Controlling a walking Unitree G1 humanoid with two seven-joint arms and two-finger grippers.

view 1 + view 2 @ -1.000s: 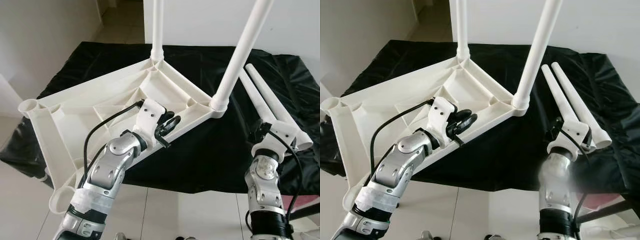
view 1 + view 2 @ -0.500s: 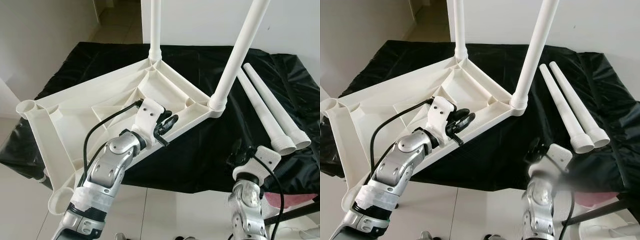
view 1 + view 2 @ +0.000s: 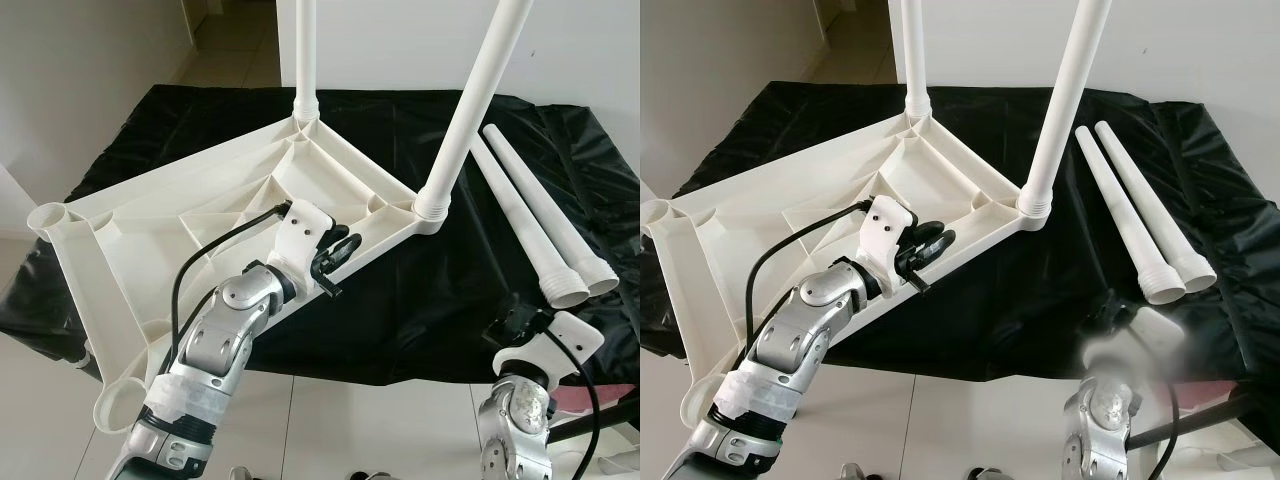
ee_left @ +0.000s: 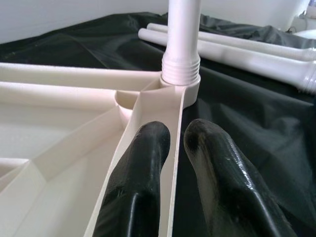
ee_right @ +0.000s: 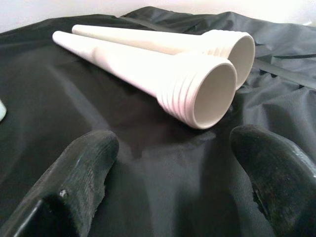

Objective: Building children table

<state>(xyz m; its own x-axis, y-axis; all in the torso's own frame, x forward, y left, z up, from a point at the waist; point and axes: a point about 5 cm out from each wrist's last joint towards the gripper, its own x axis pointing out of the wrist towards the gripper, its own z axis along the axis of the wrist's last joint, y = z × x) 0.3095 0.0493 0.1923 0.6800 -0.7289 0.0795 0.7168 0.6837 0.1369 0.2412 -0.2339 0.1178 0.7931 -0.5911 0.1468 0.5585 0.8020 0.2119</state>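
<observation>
Left gripper [image 3: 338, 252] pinches the tabletop [image 3: 160, 220] rim; right gripper [image 5: 173, 163] spread wide near two loose legs [image 3: 540, 225]

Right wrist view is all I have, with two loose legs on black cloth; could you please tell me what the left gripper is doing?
Observer: The left gripper clamps the rim of the upturned tabletop, near a corner.
Operator: Thank you; are any legs fitted yet?
Observer: Two legs stand upright in corner sockets.
Operator: And the other sockets?
Observer: The other two sockets, on the robot's left, are empty.
</observation>
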